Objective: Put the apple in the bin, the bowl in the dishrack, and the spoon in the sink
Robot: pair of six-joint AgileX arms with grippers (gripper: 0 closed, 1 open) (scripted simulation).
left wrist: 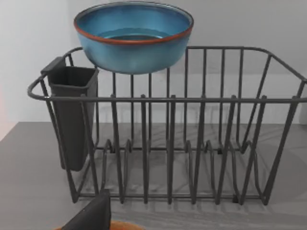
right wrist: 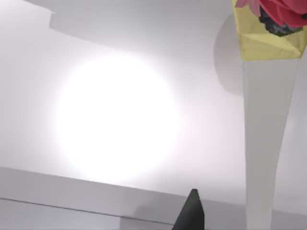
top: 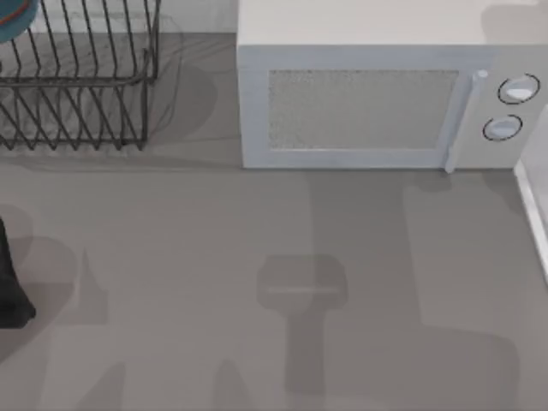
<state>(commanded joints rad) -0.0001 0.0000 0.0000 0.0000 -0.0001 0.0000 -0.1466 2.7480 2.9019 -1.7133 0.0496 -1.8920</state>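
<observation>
The bowl, teal-blue with a reddish-brown rim, stands upright at the top of the dishrack, by the rods at its back left. It is next to a dark cutlery cup. In the top view the bowl shows at the far left corner over the dishrack. My left gripper hangs in front of the rack, apart from the bowl, and the left arm is at the table's left edge. My right gripper faces a bright white glow. The apple, spoon, bin and sink are out of view.
A white microwave stands at the back, middle to right. A white raised edge runs along the right side. The grey tabletop in front is bare. The right wrist view holds a yellow shape with red on top of a white column.
</observation>
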